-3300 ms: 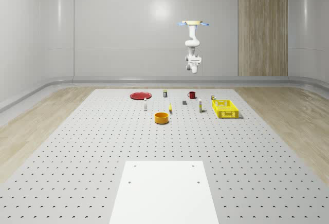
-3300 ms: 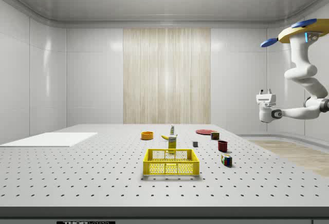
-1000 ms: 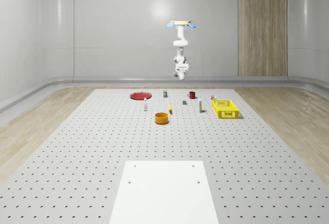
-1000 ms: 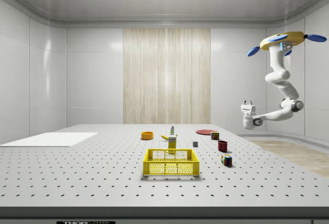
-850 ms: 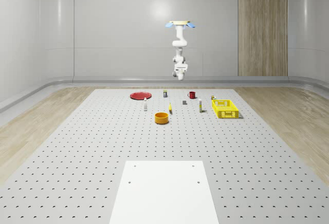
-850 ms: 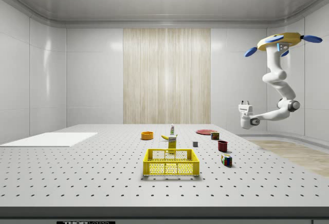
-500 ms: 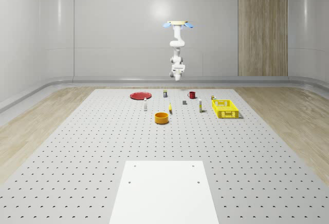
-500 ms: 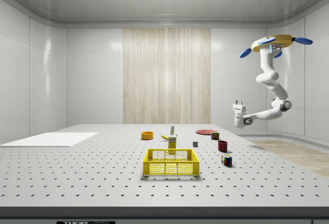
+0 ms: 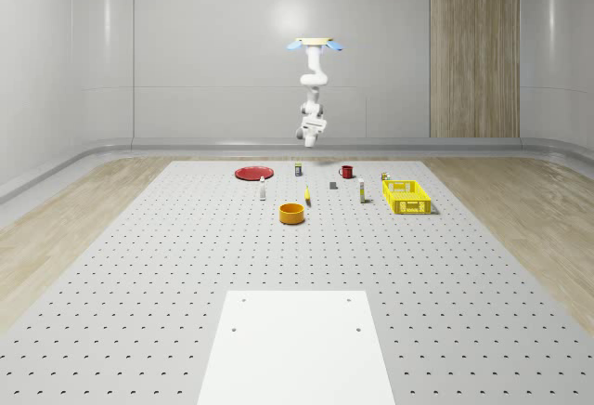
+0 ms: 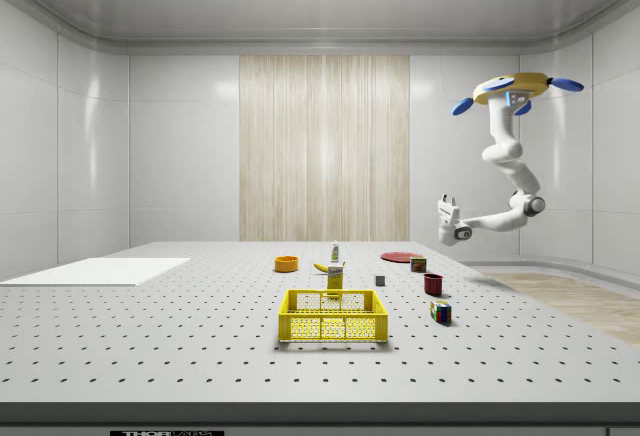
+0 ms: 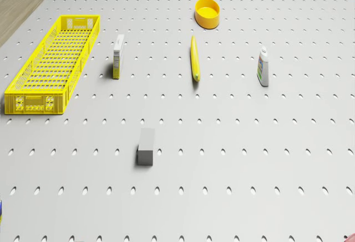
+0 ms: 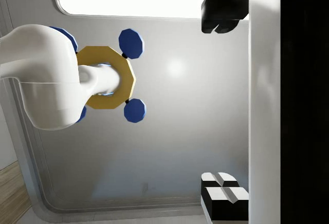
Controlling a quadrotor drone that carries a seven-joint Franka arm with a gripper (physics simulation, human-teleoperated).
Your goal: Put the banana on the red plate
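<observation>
A white-walled room holds a broad grey perforated desk. The drone hovers high above the desk's far end, its white arm folded down, the claw held in the air with its two fingers spread apart, empty. The slim yellow banana lies flat on the desk beside the round yellow bowl, well apart from the flat red plate.

Perforated table: banana, crate, bowl, maybe bottle.
</observation>
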